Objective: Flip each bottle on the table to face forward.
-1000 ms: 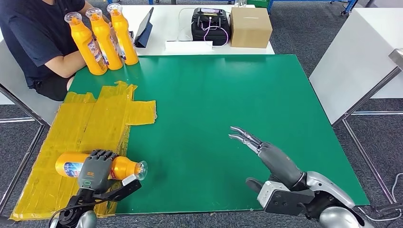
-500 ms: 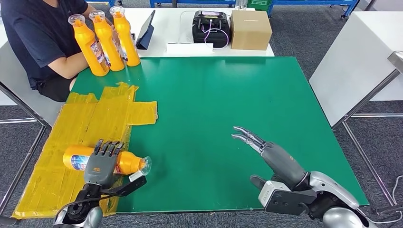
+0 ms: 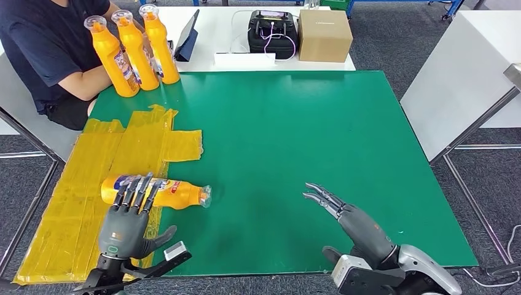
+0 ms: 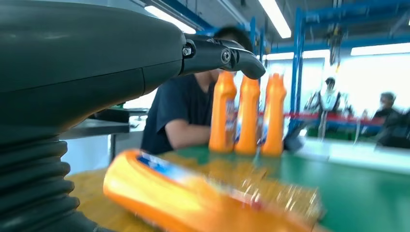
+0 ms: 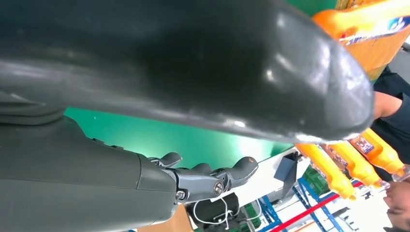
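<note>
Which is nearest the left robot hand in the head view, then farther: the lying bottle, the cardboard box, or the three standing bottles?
1. Lying bottle, just beyond the left robot hand.
2. Three standing bottles, far left corner.
3. Cardboard box, on the white table beyond.

- Left hand (image 3: 126, 226), dark grey with a ribbed grey wrist cover, was at the lower left of the head view, back of the hand turned up.
- Its fingers (image 3: 136, 190) were extended forward and slightly apart; thumb stuck out toward the robot's right. It held nothing.
- In the left wrist view the fingers (image 4: 220, 53) arched forward from the grey cover.
- Right hand (image 3: 356, 222), same dark grey build on a silver forearm, was at the lower right of the head view.
- Its fingers (image 3: 322, 198) pointed forward and to the left, straight, close together; thumb lay low beside the wrist. Nothing in it.
</note>
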Motion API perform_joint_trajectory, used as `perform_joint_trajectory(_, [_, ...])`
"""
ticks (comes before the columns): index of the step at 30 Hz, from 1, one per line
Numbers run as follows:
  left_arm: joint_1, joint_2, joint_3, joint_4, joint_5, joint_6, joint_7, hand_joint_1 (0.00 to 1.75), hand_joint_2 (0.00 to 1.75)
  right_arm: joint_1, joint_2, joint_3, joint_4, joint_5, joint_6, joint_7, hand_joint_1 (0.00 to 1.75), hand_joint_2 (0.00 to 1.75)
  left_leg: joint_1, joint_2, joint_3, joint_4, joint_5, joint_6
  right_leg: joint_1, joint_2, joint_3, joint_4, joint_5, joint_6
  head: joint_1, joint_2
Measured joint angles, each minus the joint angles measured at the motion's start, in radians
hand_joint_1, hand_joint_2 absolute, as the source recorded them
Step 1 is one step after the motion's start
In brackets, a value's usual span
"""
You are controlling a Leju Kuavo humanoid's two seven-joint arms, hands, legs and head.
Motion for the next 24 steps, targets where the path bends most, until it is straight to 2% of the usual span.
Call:
perform_joint_trajectory(5, [0.041, -0.007, 0.006, -0.150, 0.158, 0.020, -0.050, 0.00, 0.00, 0.052, 0.037, -0.002, 0.000, 0.057, -0.017, -0.005, 0.00, 0.00, 0.000, 0.000, 0.000, 0.000, 0.000, 0.000, 0.000, 0.000, 0.000, 0.000, 0.000, 0.000, 0.000, 0.000])
perform_joint_trajectory(7, [0.053, -0.023, 0.014, -0.197, 0.300, -0.026, -0.090, 0.00, 0.00, 0.073, 0.064, -0.001, -0.001, 0.110, -0.054, -0.020, 0.00, 0.00, 0.001, 0.000, 0.000, 0.000, 0.000, 0.000, 0.000, 0.000, 0.000, 0.000, 0.000, 0.000, 0.000, 0.000])
perform_joint_trajectory(9, [0.070, -0.058, 0.027, -0.248, 0.561, -0.148, -0.144, 0.00, 0.00, 0.101, 0.119, 0.004, -0.004, 0.204, -0.138, -0.048, 0.00, 0.00, 0.001, 0.000, 0.000, 0.000, 0.000, 0.000, 0.000, 0.000, 0.000, 0.000, 0.000, 0.000, 0.000, 0.000])
perform_joint_trajectory(11, [0.092, -0.101, 0.032, -0.301, 0.856, -0.326, -0.187, 0.00, 0.00, 0.128, 0.194, 0.022, -0.009, 0.285, -0.246, -0.070, 0.00, 0.00, 0.001, 0.000, -0.001, 0.000, 0.000, 0.000, 0.000, 0.000, -0.001, 0.000, 0.000, 0.000, 0.000, 0.000])
perform_joint_trajectory(13, [0.114, -0.125, 0.014, -0.340, 1.097, -0.510, -0.210, 0.00, 0.00, 0.141, 0.263, 0.055, -0.012, 0.298, -0.319, -0.078, 0.00, 0.00, 0.001, 0.001, -0.001, 0.000, 0.000, -0.001, 0.000, 0.001, -0.002, 0.000, 0.000, 0.000, 0.000, 0.000])
perform_joint_trajectory(15, [0.131, -0.131, -0.027, -0.356, 1.238, -0.626, -0.225, 0.00, 0.00, 0.143, 0.309, 0.086, -0.011, 0.260, -0.342, -0.096, 0.00, 0.00, 0.000, 0.001, -0.001, 0.000, -0.001, -0.001, 0.000, 0.001, -0.003, 0.000, -0.001, -0.001, 0.000, 0.000])
perform_joint_trajectory(17, [0.140, -0.131, -0.071, -0.359, 1.273, -0.651, -0.244, 0.00, 0.00, 0.145, 0.339, 0.099, -0.006, 0.227, -0.349, -0.136, 0.00, 0.00, 0.000, 0.001, -0.001, 0.000, -0.001, -0.001, 0.000, 0.001, -0.006, 0.000, -0.001, -0.001, 0.000, 0.000])
perform_joint_trajectory(21, [0.144, -0.130, -0.172, -0.355, 1.226, -0.602, -0.265, 0.00, 0.00, 0.148, 0.415, 0.112, 0.009, 0.284, -0.414, -0.242, 0.00, 0.00, 0.000, 0.000, 0.000, 0.000, -0.002, -0.002, 0.000, 0.001, -0.009, 0.000, -0.002, -0.001, 0.000, 0.000])
perform_joint_trajectory(24, [0.132, -0.132, -0.251, -0.327, 1.193, -0.549, -0.284, 0.00, 0.00, 0.139, 0.465, 0.134, 0.036, 0.342, -0.437, -0.250, 0.00, 0.00, 0.000, 0.001, 0.000, 0.000, -0.002, -0.002, 0.000, 0.001, -0.006, 0.000, -0.001, -0.001, 0.000, 0.000])
